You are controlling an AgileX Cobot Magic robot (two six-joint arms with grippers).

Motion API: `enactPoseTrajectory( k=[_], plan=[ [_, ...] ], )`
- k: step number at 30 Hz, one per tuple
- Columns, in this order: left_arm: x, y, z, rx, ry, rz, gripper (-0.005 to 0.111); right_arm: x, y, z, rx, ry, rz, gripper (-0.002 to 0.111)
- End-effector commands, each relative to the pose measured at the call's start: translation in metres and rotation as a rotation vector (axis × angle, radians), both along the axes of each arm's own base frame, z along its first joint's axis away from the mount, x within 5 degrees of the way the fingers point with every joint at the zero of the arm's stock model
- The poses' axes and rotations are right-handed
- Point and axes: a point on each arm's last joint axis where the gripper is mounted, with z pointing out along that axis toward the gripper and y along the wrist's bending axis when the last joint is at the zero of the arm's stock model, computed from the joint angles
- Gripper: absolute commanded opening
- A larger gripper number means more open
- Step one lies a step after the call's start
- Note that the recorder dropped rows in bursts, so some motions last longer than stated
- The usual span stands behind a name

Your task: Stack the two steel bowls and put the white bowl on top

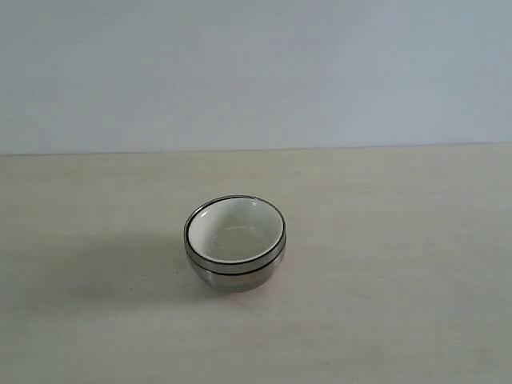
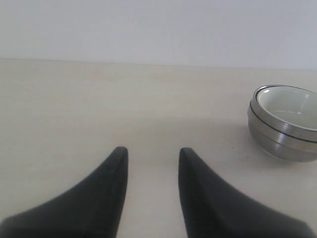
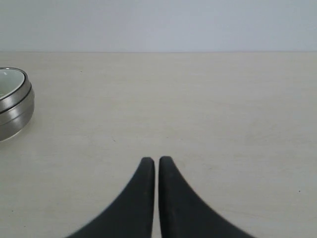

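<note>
The two steel bowls [image 1: 234, 270] stand nested in one stack in the middle of the table. The white bowl [image 1: 234, 233] sits inside them on top, its pale inside facing up. In the left wrist view the steel bowls [image 2: 282, 141] with the white bowl [image 2: 290, 106] lie off to one side, well apart from my left gripper [image 2: 150, 151], which is open and empty. In the right wrist view the steel bowls [image 3: 14, 110] show at the frame edge, far from my right gripper [image 3: 156, 160], which is shut on nothing. Neither gripper shows in the exterior view.
A light wooden table [image 1: 400, 280] carries the stack, and a plain pale wall [image 1: 256, 72] rises behind its far edge.
</note>
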Motion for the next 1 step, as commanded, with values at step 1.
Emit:
enactPoseTrajectory(
  k=[1],
  plan=[
    [-0.0001, 0.0001, -0.0012, 0.003, 0.001, 0.002, 0.032, -0.0001, -0.0005, 0.0009, 0.003, -0.013, -0.009, 0.000]
  ],
)
